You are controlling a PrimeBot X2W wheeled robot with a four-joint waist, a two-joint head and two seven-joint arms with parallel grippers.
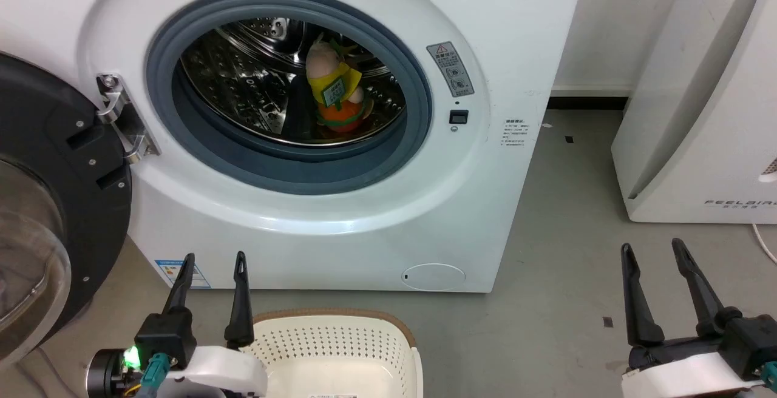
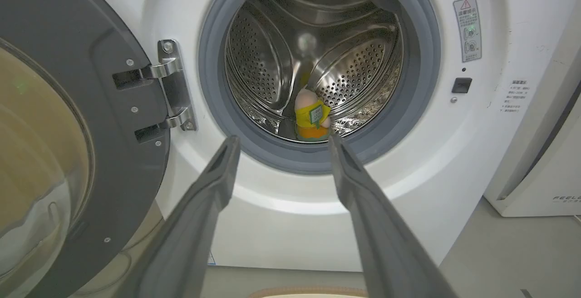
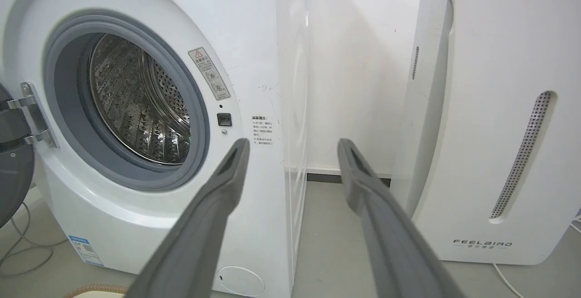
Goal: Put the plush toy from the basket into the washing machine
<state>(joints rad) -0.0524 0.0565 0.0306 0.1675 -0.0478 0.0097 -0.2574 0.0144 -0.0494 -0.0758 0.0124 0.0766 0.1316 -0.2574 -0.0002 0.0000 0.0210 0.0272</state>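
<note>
1. While I watch from the head camera, the small pink-headed, yellow-bibbed, orange-bodied plush toy (image 1: 332, 91) stands inside the large white front-loading washing machine (image 1: 364, 216), in its steel drum (image 1: 243, 82).
2. Its black-rimmed glass door (image 1: 54, 173) hangs open at left, off the porthole.
3. My left gripper (image 1: 215, 256) and right gripper (image 1: 651, 244) are spread wide, empty.
4. The cream perforated plastic basket (image 1: 340, 337) sits before the machine; a white slanted appliance (image 1: 698, 113) stands at right.
</note>
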